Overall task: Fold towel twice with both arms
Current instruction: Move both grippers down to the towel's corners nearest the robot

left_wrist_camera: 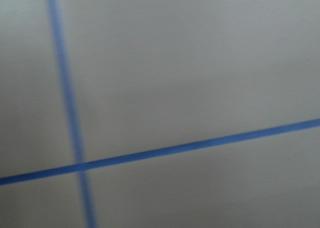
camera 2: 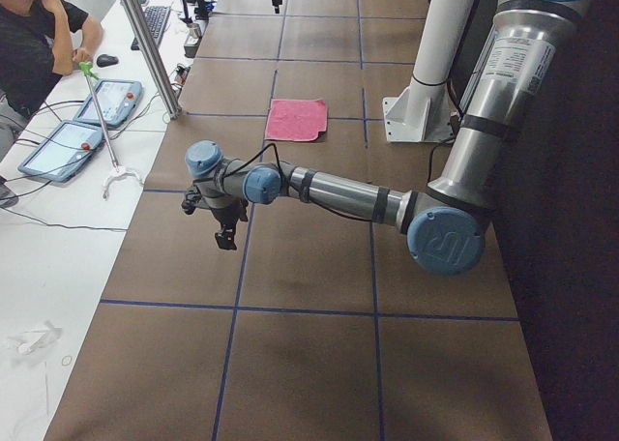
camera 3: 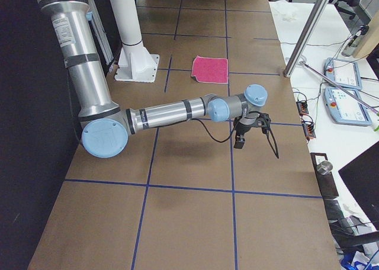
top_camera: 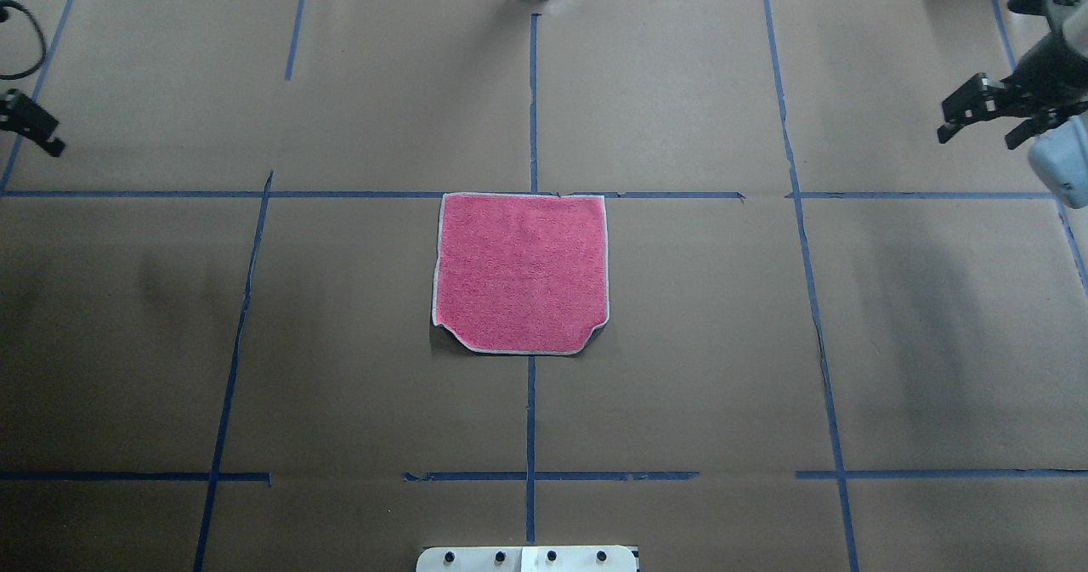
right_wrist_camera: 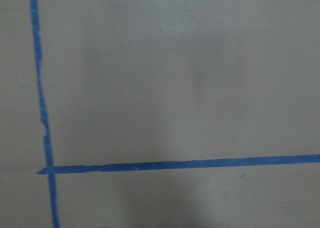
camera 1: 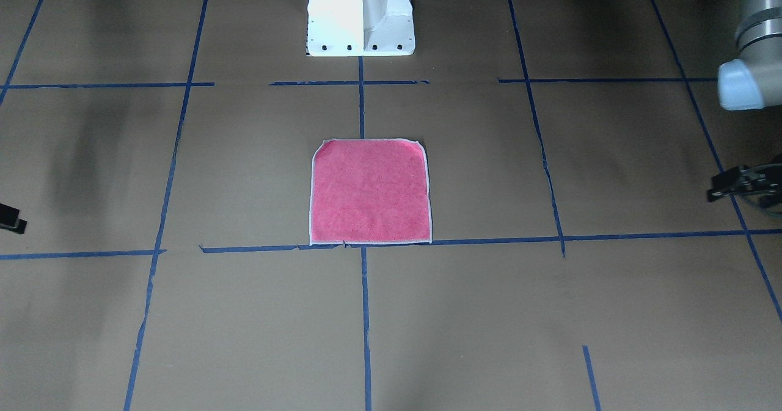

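The desk (top_camera: pixel 680 342) was covered with brown paper, and blue tape lines (top_camera: pixel 531 419) divided it into rectangles. Beside it stood a white side table (camera 2: pixel 58 267) with a teach pendant (camera 2: pixel 118 101), a second pendant (camera 2: pixel 58 151), a keyboard (camera 2: pixel 155 20) and a mouse (camera 2: pixel 107 60). A person (camera 2: pixel 29 44) in a dark shirt sat there. A metal post (camera 2: pixel 145 44) rose at the desk's edge.

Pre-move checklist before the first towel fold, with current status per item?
1. Towel spread out, pink face up: ok.
2. Towel's far edge along the tape line: ok.
3. Towel's robot-side corners lying flat: cannot tell, they look curled.
4. Left gripper clear of the towel: ok.
5. Left gripper open: ok.
6. Right gripper clear of the towel and open: ok.
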Motion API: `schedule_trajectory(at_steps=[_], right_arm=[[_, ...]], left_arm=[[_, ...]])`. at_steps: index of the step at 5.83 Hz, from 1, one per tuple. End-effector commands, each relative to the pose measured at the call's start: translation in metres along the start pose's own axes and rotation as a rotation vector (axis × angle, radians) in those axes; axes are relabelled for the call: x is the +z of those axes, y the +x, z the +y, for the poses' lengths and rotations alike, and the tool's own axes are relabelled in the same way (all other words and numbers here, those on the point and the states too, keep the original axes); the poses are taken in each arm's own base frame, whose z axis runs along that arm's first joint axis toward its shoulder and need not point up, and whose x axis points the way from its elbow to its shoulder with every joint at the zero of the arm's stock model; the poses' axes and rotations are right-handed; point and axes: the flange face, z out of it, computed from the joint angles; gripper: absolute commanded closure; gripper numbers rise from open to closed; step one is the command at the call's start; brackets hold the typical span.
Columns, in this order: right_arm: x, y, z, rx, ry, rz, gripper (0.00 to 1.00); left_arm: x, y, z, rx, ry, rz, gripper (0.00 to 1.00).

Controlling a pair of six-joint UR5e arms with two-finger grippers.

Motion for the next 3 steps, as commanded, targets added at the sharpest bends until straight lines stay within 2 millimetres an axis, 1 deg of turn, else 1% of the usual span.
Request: schedule_trajectory(at_steps=[1,2,3], right_arm=[[0.019,-0.128,0.04,0.068,0.009,-0.011,0.0],[0.027,-0.193,0.073,0.13,0.022,-0.024,0.0],[0.031,-0.239,0.108,0.174,0.052,-0.032,0.0]], left_arm=[[0.029,0.175,-0.026,-0.109,-0.032,0.052,0.0],[0.024,0.235,-0.025,-0.187,-0.021,0.088,0.0],[0.026,0.294,-0.001,-0.257,-0.011,0.099,0.0]])
